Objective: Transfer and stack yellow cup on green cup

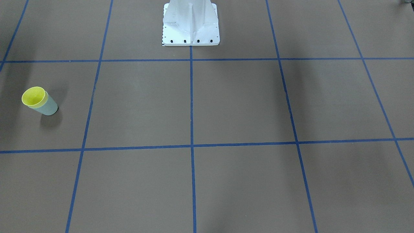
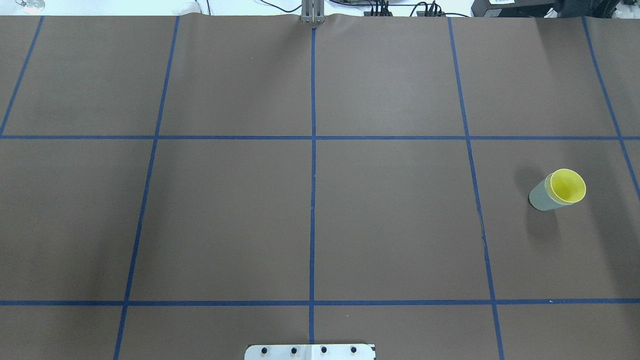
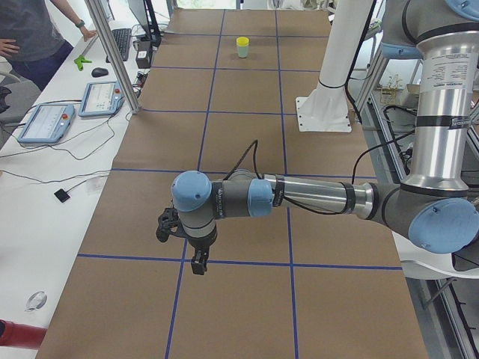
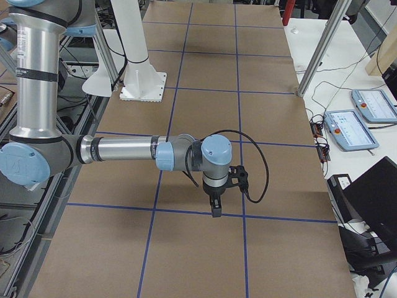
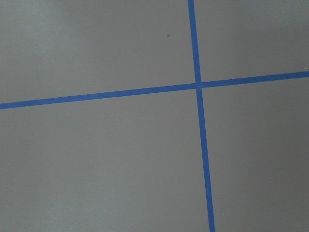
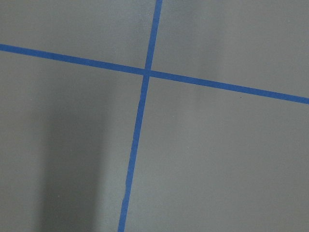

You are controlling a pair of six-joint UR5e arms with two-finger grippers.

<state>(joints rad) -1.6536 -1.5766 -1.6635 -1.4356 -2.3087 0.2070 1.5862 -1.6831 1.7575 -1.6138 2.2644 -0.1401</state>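
Yellow cup (image 2: 568, 185) upright, rim up, in green cup (image 2: 540, 199), left fingers (image 3: 198, 265), right fingers (image 4: 215, 209) unclear

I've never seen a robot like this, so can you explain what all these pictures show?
It is a robot with two arms on a white stand, at a brown table marked with blue tape. Two pictures look down on the table, two look along it from its ends, and two come from wrist cameras that see only table. The yellow cup sits inside the green cup, on the robot's right side. The left gripper and the right gripper hang above the table, away from the cups, with nothing in them.
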